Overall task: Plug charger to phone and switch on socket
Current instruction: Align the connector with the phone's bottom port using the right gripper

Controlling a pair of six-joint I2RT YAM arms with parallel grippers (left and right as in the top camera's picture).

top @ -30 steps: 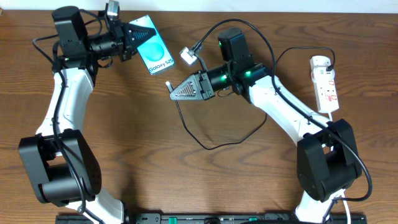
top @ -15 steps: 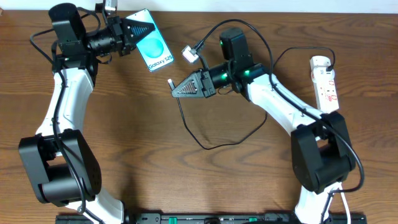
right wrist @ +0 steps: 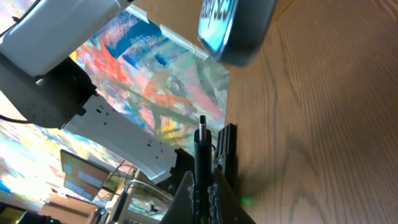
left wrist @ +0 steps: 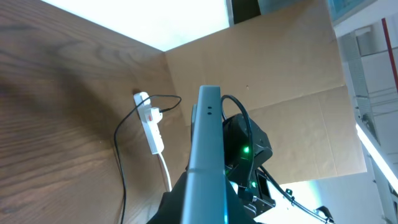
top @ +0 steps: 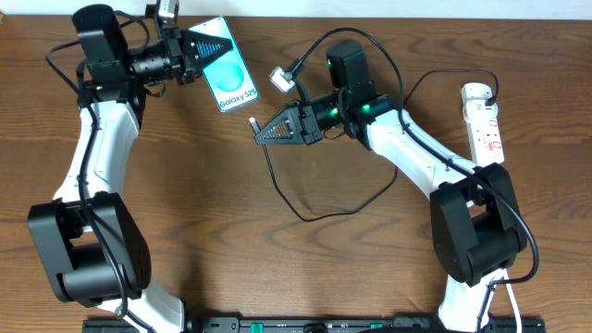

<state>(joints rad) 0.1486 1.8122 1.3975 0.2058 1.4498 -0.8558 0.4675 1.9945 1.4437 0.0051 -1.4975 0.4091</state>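
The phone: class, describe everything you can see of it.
The phone is a thin, flat rectangle with a grey frame and rounded corners. Its screen faces up: light blue, a darker blue circle, a white band reading "Galaxy S25". It sits diagonally near the far edge of the table, one end clamped in the left gripper. The charger plug tip points toward its free end without touching.

Brown wood table (top: pixel 185 213) w/ cardboard panel (left wrist: pixel 280 74) at its edge; poss. a colourful poster (right wrist: pixel 161 74) nearby.
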